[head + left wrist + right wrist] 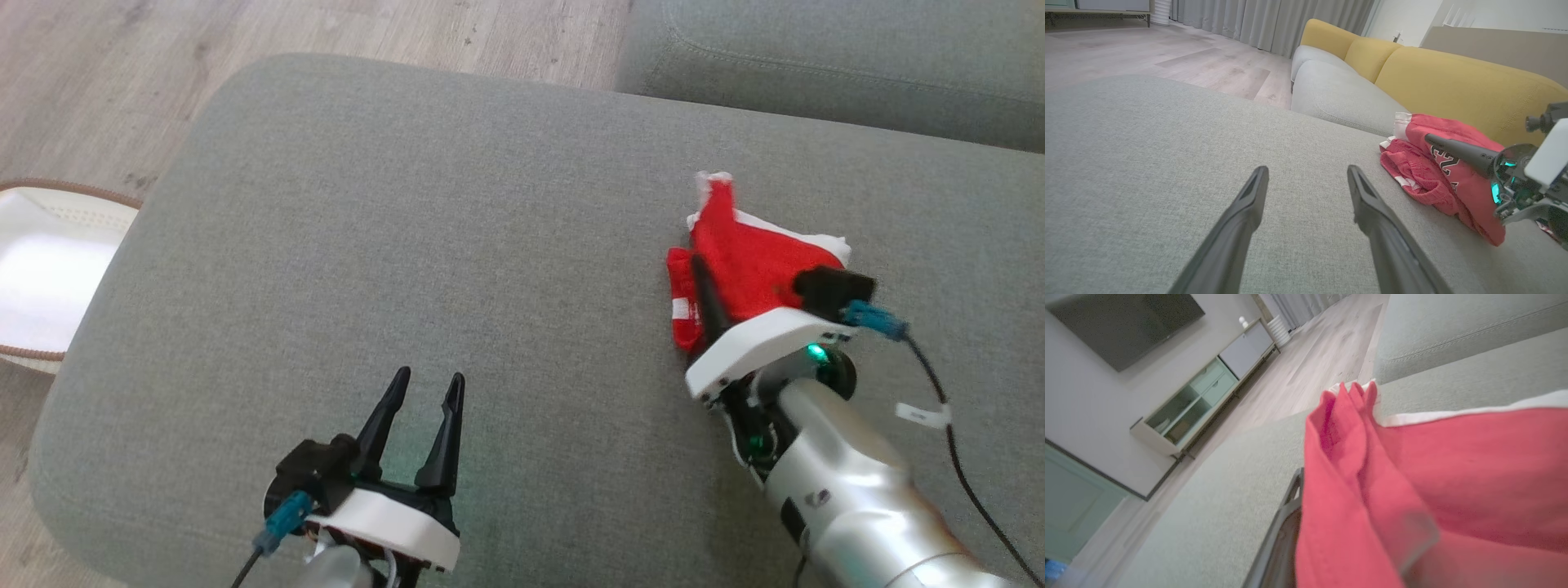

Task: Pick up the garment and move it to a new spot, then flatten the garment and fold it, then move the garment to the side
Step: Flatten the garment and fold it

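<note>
The garment (751,261) is red with white trim and black lettering. It lies bunched on the right part of the grey cushion (457,229). My right gripper (709,282) is shut on the garment, and red cloth drapes over its fingers. In the right wrist view the garment (1412,477) folds over one dark finger (1284,522). The left wrist view has the garment (1425,179) at the right, with the right gripper's finger (1457,149) across it. My left gripper (429,377) stands open at the cushion's near edge, its jaws (1307,169) holding nothing, well left of the garment.
A white basket (49,269) sits on the wooden floor (98,73) left of the cushion. A grey sofa seat (816,57) lies beyond it, with yellow backrests (1453,81). A black cable (963,474) trails from the right wrist. A low cabinet (1200,404) stands far off.
</note>
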`<state>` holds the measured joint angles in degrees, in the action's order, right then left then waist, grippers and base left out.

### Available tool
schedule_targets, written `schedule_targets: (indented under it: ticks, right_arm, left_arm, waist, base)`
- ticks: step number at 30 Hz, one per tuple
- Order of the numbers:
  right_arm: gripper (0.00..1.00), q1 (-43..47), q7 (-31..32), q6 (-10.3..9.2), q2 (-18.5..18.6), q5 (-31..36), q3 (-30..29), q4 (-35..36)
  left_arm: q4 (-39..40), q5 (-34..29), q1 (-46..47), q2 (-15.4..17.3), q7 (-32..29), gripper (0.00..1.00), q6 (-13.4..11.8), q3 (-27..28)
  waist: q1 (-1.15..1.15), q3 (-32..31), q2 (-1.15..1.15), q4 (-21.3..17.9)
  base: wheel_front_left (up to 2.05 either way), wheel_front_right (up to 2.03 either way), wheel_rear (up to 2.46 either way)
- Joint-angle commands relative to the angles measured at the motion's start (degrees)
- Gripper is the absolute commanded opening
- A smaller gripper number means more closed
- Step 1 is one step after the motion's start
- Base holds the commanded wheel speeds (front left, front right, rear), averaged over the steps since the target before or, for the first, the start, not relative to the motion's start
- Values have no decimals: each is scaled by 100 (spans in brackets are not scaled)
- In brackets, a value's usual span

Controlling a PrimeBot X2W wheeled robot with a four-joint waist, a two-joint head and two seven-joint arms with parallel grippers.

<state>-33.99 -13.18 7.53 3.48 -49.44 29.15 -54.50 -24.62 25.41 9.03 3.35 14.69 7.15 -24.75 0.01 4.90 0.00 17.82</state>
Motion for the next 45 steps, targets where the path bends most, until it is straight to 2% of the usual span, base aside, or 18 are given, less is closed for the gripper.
schedule_targets:
  ticks: [1,8,15,20,25,30,34,37,40,45]
  right_arm:
    - [100,-228,-50,-4,-60,109,207,80]
    - [100,-305,219,-4,-60,503,1119,-274]
    - [100,-64,841,-4,-60,282,2047,59]
    - [100,-46,838,-4,-60,159,2281,294]
    - [100,-174,244,-4,16,199,2132,460]
    - [100,-278,-160,-4,365,847,1569,469]
    - [100,10,-178,-4,664,1950,247,1149]
    - [100,694,-180,-4,599,2789,-797,1893]
    - [100,1382,-181,-4,403,3548,-1603,2595]
    - [100,2183,-181,-4,79,4242,-2308,3304]
  left_arm:
    - [162,26,229,30,30,100,34,134]
    - [114,28,255,16,30,100,34,187]
    - [89,12,198,9,30,100,34,261]
    - [106,0,183,9,30,100,34,316]
    - [318,-35,158,14,30,100,34,510]
    - [778,-80,90,1,30,100,34,783]
    - [1168,-80,27,-12,30,100,34,955]
    - [1343,-114,-12,-21,30,100,34,1029]
    - [1421,-144,-65,-29,30,100,34,1071]
    - [1346,-255,-166,-35,30,100,34,1044]
  waist:
    - [-1,10,0,1]
    - [-1,-20,0,-39]
    - [-1,-130,0,-240]
    - [-1,-190,0,-410]
    - [-1,-243,0,-708]
    - [-1,-295,0,-1066]
    - [-1,-294,0,-1335]
    - [-1,-307,0,-1475]
    - [-1,-309,0,-1593]
    - [-1,-290,0,-1743]
  base:
    - [0,0,0]
    - [0,0,0]
    - [0,0,0]
    - [0,0,0]
    - [0,0,0]
    - [0,0,0]
    - [0,0,0]
    - [0,0,0]
    - [0,0,0]
    - [0,0,0]
